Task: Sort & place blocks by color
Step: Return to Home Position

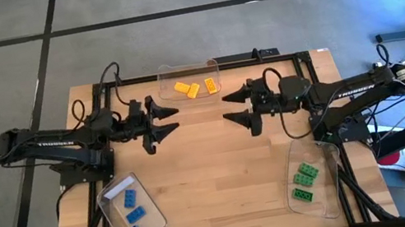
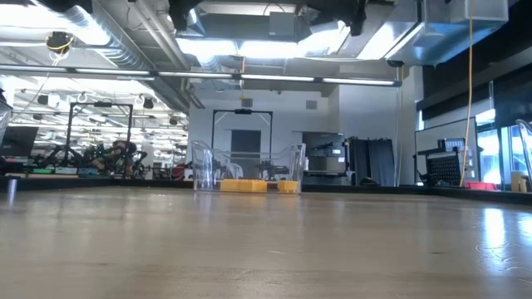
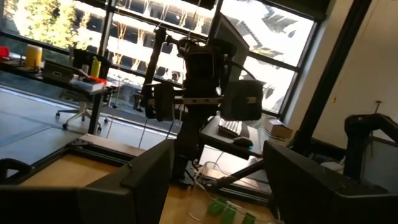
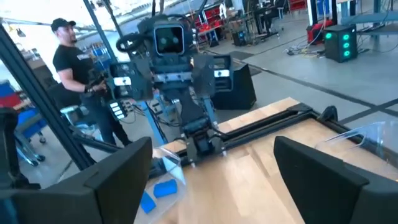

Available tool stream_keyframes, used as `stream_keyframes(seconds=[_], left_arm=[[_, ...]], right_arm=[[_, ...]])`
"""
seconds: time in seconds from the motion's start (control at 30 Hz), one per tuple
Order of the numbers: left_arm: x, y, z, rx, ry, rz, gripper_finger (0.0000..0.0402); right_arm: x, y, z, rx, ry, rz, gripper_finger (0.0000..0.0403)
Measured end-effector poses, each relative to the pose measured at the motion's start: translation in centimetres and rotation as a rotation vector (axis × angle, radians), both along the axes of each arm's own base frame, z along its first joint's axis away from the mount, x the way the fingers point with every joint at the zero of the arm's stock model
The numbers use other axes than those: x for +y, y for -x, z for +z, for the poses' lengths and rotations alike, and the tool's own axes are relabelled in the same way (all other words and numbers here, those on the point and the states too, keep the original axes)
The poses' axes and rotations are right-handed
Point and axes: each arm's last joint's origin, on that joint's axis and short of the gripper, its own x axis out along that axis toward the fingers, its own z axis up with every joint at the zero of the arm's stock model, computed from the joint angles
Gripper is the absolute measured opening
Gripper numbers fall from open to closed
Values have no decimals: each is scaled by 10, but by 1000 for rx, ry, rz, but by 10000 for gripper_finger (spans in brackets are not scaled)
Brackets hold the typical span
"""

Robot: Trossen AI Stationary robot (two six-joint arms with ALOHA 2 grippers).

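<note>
Left gripper (image 1: 164,124): held above the wooden table (image 1: 212,170), left of centre and just short of the far tray (image 1: 166,74), pointing toward the other arm. Its two dark fingers (image 3: 146,177) are partly open with nothing between them.

Right gripper (image 1: 232,108): in the mirror position right of centre, facing its twin across a bare strip of table. Its fingers (image 4: 121,177) are spread wide and grip nothing.

Yellow blocks (image 1: 196,89): three small studded bricks, yellow-orange, lying loose side by side in the far tray at the table's back edge, between and just beyond the two grippers. From table height they (image 2: 249,186) show as a low yellow row on the floor of the clear tray.

Blue blocks (image 1: 134,216): three bright blue bricks strung in a rough line down the near-left tray (image 1: 109,198), which sits tilted at the front left corner near the left arm's base. Two of them (image 4: 163,188) show in the right wrist view, lying in the clear tray below the left arm.

Green blocks (image 1: 304,182): three green bricks, close together in a short line in the near-right tray (image 1: 332,191) at the front right corner. The left wrist view catches them (image 3: 227,211) low down between its own fingers.

Sorting: each clear tray holds a single colour, three bricks apiece, and every brick is much smaller than its tray.

Room: a person (image 4: 71,56) in a dark shirt and cap stands beyond the table, off to one side of the left arm in the right wrist view.
</note>
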Motion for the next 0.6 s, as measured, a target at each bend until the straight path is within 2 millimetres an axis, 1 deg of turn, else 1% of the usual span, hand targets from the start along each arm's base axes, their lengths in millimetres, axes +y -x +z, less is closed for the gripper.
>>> stream_keyframes(seconds=[0.2, 0.43, 0.5, 0.6], left_arm=[[-3, 2, 2, -12, 0, -10, 239], [-2, 2, 2, -13, 10, 2, 235], [-2, 3, 3, -15, 25, 1, 226], [-2, 9, 6, -23, 17, 3, 193]], right_arm=[[0, 0, -1, 18, 69, 22, 338], [1, 0, -1, 18, 71, 22, 338], [1, 0, -1, 18, 71, 22, 338], [1, 0, -1, 18, 74, 22, 338]])
